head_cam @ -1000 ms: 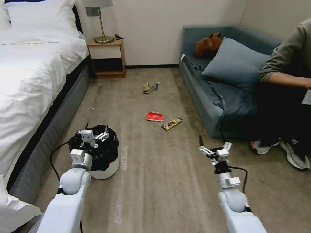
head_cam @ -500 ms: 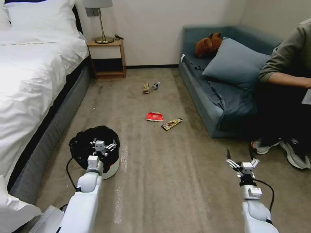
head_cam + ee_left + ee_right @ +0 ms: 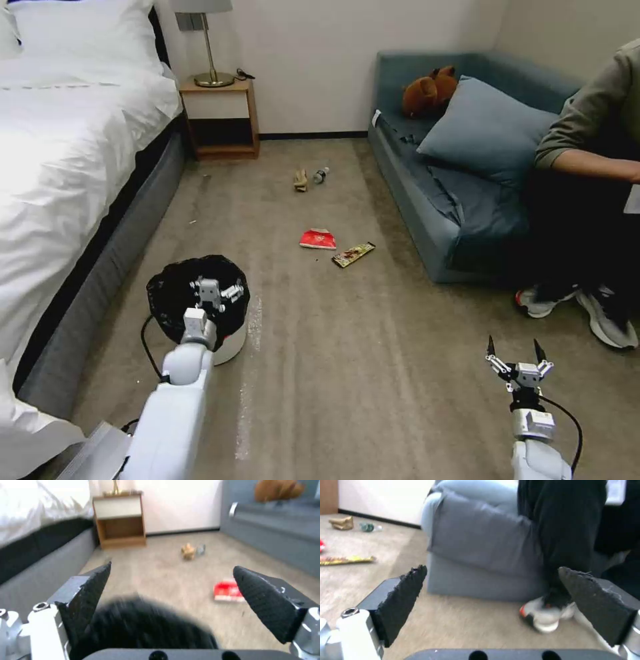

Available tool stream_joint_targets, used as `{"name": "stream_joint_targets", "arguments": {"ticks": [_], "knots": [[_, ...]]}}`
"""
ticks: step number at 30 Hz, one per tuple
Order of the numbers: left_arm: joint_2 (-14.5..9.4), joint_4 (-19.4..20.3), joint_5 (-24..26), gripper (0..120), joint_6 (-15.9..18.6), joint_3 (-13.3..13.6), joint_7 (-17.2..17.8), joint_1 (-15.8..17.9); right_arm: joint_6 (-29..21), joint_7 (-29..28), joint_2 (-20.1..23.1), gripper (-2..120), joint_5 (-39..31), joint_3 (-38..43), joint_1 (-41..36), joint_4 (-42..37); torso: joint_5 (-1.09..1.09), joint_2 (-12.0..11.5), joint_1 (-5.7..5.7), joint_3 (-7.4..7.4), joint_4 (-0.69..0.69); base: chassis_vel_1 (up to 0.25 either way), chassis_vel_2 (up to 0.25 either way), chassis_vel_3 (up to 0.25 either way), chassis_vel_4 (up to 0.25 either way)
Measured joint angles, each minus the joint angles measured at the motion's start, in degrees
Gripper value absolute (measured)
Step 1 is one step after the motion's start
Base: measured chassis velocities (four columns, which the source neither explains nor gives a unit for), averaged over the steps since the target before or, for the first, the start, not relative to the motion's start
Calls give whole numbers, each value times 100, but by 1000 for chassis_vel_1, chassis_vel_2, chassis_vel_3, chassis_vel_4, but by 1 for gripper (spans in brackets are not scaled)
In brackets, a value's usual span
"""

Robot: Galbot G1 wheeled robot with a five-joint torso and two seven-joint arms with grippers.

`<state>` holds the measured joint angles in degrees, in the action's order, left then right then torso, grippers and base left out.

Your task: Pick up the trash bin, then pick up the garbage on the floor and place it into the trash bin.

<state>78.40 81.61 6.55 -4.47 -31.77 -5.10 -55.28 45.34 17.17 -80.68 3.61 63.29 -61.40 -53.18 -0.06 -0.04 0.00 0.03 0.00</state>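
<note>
The trash bin (image 3: 165,298), white with a black bag liner, stands on the carpet beside the bed. My left gripper (image 3: 217,283) hovers open over the bin's mouth; in the left wrist view the left gripper (image 3: 171,567) has the black bag (image 3: 143,627) below its spread fingers. The garbage lies further out on the floor: a red packet (image 3: 318,239), a yellow-brown wrapper (image 3: 353,254), a tan paper piece (image 3: 301,180) and a small bottle (image 3: 321,176). My right gripper (image 3: 513,344) is open and empty, low at the right, near a person's shoes.
The bed (image 3: 60,167) runs along the left, with a nightstand (image 3: 220,120) at the back. A blue sofa (image 3: 433,200) with a pillow and a brown plush toy (image 3: 428,92) lines the right. A seated person's legs and shoes (image 3: 603,313) are at the right.
My left gripper has shifted right to sit over the bin's opening. My right arm has drawn back and to the right, its gripper now lower in the head view.
</note>
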Motion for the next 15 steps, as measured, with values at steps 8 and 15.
{"name": "stream_joint_targets", "arguments": {"ticks": [8,15], "knots": [[-285,1174,533,99,555,73,32,-117,-462,-4,66,100,-219,-29,-307,-1123,3,1,0,-2,0,0,0,0,0],[-541,2248,1022,99,1072,140,53,-222,-742,-8,94,100,-393,-46,-492,-1833,8,2,0,-3,0,0,0,0,0]]}}
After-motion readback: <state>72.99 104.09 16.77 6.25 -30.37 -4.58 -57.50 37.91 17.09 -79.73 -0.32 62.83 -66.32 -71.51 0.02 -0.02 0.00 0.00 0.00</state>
